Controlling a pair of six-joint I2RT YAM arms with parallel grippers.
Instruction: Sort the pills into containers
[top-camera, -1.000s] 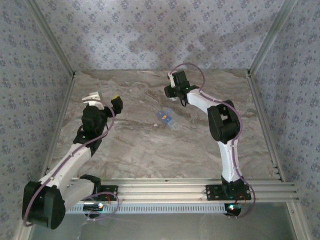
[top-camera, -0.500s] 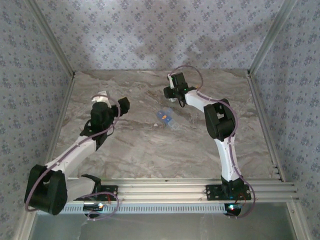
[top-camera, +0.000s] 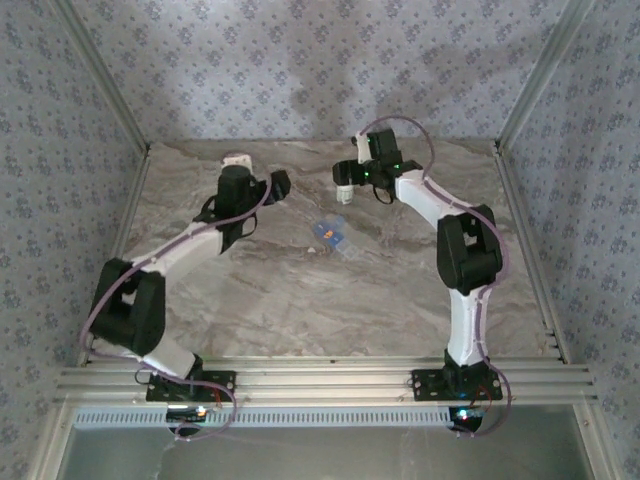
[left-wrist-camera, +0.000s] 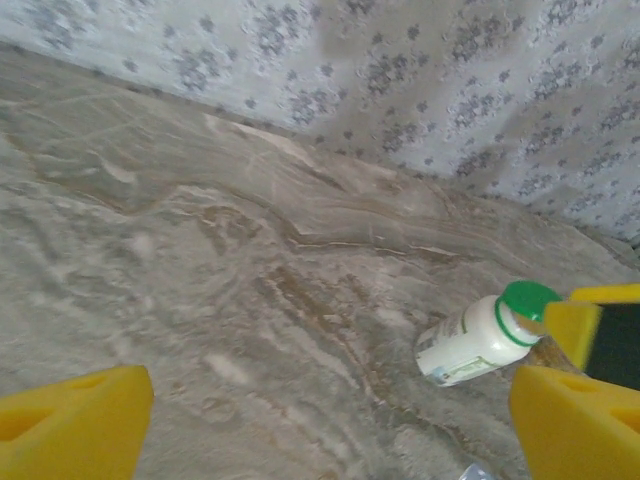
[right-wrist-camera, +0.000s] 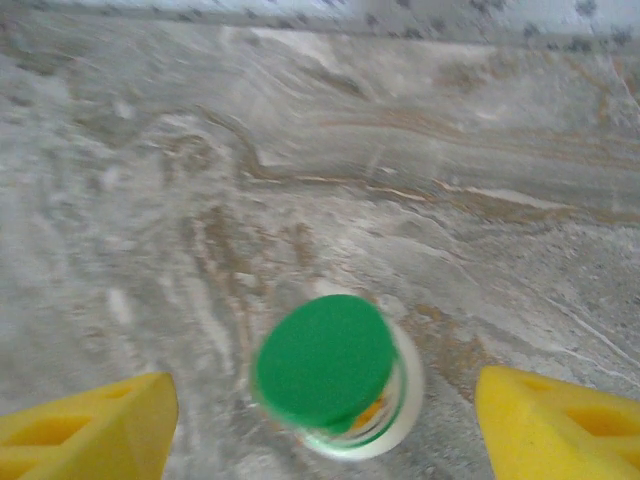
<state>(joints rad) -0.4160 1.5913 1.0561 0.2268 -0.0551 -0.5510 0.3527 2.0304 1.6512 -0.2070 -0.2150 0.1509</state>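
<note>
Pill box (top-camera: 331, 236): small, blue, translucent, lying on the table (top-camera: 300, 300) near the middle, apart from both arms. It is too small in the overhead view to tell whether the lid is open. Bottle (left-wrist-camera: 470, 342): white, green cap (right-wrist-camera: 324, 362) flipped open, farther back on the table than the box. In the left wrist view it looks tilted, base low and cap high, and I cannot tell whether it is leaning or lying on its side. Right gripper (right-wrist-camera: 325, 385): over the cap end of the bottle, fingers spread wide to either side with clear gaps, holding nothing. Left gripper (left-wrist-camera: 330, 378): near the bottle on the other side, fingers also spread wide with the bottle in view between them. Some orange shows at the lower edge of the cap, either contents or label. Risks, as a judgement:

1. The bottle is round and unsupported, so a nudge from either finger could roll it toward the back wall.
2. If the fingers close off-centre on the cap, the bottle could squirt out sideways.
3. The two grippers sit close together around the bottle, so they could clash if both go for it.
4. The box looks light and may skid or flip if touched.
5. If the bottle is tilted while the cap is open, pills could scatter over the table.
</note>
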